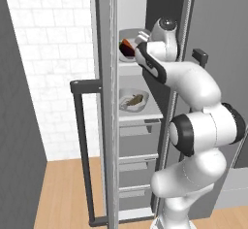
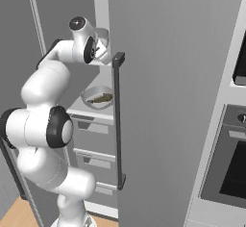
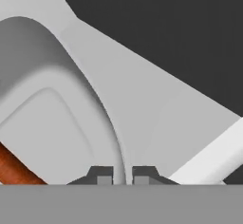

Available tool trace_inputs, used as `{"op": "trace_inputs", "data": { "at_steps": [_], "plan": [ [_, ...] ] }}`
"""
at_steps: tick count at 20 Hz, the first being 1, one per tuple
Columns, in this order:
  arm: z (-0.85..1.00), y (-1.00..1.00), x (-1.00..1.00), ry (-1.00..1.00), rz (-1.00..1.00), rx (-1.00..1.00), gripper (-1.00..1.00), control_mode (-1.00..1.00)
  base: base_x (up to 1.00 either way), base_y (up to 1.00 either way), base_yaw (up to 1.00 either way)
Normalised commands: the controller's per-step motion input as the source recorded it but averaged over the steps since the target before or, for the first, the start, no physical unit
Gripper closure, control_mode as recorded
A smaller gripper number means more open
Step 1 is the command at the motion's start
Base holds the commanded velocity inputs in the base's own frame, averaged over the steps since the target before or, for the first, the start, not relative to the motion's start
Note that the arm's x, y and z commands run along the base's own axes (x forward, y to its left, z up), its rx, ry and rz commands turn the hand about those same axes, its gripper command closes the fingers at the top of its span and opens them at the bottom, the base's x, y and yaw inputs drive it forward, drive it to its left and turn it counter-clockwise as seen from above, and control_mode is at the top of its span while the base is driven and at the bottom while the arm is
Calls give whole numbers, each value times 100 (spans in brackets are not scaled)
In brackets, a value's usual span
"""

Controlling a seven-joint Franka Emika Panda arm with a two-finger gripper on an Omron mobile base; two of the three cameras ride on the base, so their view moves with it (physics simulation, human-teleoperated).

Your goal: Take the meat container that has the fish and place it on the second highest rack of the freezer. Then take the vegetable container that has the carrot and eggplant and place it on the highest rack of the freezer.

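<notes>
The freezer (image 1: pixel 109 126) stands open. At the highest rack (image 1: pixel 130 67) is the pale vegetable container (image 1: pixel 127 40), holding the orange carrot (image 1: pixel 127 43) and the dark eggplant (image 1: pixel 128 54). My gripper (image 1: pixel 134 46) reaches in from the right. In the hand view the gripper (image 3: pixel 122 174) is shut on the container's rim (image 3: pixel 114 128), with the carrot (image 3: pixel 14 168) at lower left. Whether the tub rests on the rack or hangs just above it is unclear. One rack lower (image 1: pixel 140 115), the meat container (image 1: pixel 131 102) holds the fish (image 1: pixel 136 99); both also show from the right as container (image 2: pixel 91 95) and fish (image 2: pixel 101 97).
Grey drawers (image 1: pixel 138 162) stack below the racks. The open door's long dark handle (image 1: pixel 81 150) stands at left. From the right, the other door's handle (image 2: pixel 116 120) runs close beside my hand. The built-in oven (image 2: pixel 230 163) sits far right.
</notes>
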Motion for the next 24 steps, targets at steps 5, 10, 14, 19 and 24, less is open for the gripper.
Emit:
{"op": "trace_inputs", "data": {
  "at_steps": [5,10,14,19,24],
  "plan": [
    [0,0,32,0,-2,-2,100,-100,0,0,0],
    [0,-1,41,1,-11,0,100,-100,0,0,0],
    [0,0,0,0,0,0,-100,-100,0,0,0],
    [4,0,0,0,0,0,-100,-100,0,0,0],
    [24,0,-19,-11,0,3,-100,-100,0,0,0]
  ]
}}
